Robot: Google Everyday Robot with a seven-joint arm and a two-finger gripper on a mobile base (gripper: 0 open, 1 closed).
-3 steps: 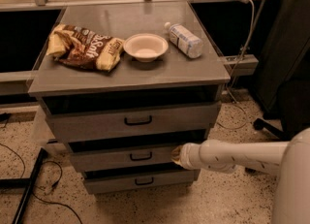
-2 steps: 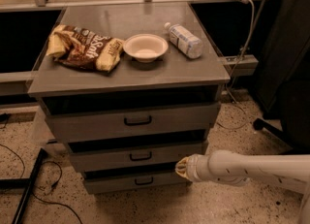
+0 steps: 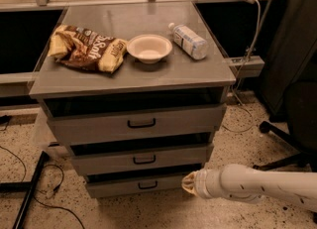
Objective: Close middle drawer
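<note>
The middle drawer (image 3: 141,159) is a wide grey front with a small black bar handle (image 3: 144,159), second from the top in the grey cabinet (image 3: 133,82). A dark gap shows above it, and its front stands slightly out. The taller top drawer (image 3: 138,124) sits above it and the lowest drawer (image 3: 136,185) below. My gripper (image 3: 189,183), at the end of the white arm (image 3: 257,184), reaches in from the right. In the view it is in front of the lowest drawer's right end and just below the middle drawer's right corner.
On the cabinet top lie a chip bag (image 3: 86,48), a white bowl (image 3: 149,48) and a water bottle (image 3: 189,40). A black office chair (image 3: 297,109) stands at the right. Cables and a black bar (image 3: 29,188) lie on the speckled floor at the left.
My gripper has drawn back from the middle drawer's right front and slightly right. The view has not shifted.
</note>
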